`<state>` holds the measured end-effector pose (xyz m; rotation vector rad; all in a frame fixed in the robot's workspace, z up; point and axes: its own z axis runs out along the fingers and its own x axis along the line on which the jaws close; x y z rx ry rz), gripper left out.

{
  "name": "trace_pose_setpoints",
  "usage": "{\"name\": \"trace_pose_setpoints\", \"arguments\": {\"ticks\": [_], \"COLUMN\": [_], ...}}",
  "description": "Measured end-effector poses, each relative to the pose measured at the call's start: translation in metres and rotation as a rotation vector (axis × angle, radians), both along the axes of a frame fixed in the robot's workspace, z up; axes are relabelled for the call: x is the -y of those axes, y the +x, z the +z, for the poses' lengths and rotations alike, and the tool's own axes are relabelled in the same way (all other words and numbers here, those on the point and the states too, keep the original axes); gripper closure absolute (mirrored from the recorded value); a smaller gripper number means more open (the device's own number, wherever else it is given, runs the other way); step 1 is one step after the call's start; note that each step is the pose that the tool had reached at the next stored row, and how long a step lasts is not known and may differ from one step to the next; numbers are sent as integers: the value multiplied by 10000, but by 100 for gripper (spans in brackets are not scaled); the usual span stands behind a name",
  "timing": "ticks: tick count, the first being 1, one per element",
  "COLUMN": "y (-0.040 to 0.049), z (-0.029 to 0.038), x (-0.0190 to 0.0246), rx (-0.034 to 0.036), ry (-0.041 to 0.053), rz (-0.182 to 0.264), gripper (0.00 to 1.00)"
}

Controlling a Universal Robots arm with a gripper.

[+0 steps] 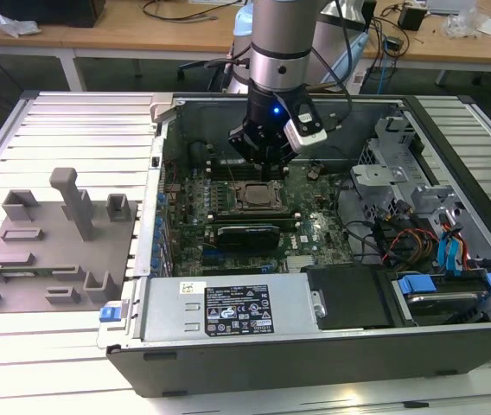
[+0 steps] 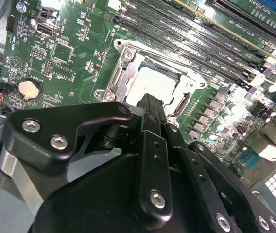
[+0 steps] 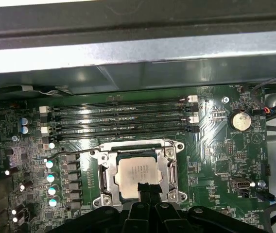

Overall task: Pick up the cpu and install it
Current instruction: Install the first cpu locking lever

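While the open computer case (image 1: 315, 341) is taking up the centre of the exterior view, the gripper (image 1: 267, 169) is hanging low over its green motherboard (image 1: 195, 187). The cpu (image 3: 135, 174) is lying inside the metal-framed socket (image 3: 104, 177) and looks seated. The fingers (image 2: 150, 121) are pressed together, tips hovering above the chip. Placement, I judge, is ending; backing off calls for a straight lift, with no nudging.
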<state>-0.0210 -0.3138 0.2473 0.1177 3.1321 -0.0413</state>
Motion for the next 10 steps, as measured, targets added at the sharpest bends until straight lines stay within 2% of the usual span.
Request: {"name": "trace_pose_setpoints", "arguments": {"ticks": [10], "y": [0], "z": [0], "x": [0], "rx": [0], "ry": [-4], "rz": [0], "gripper": [89]}}
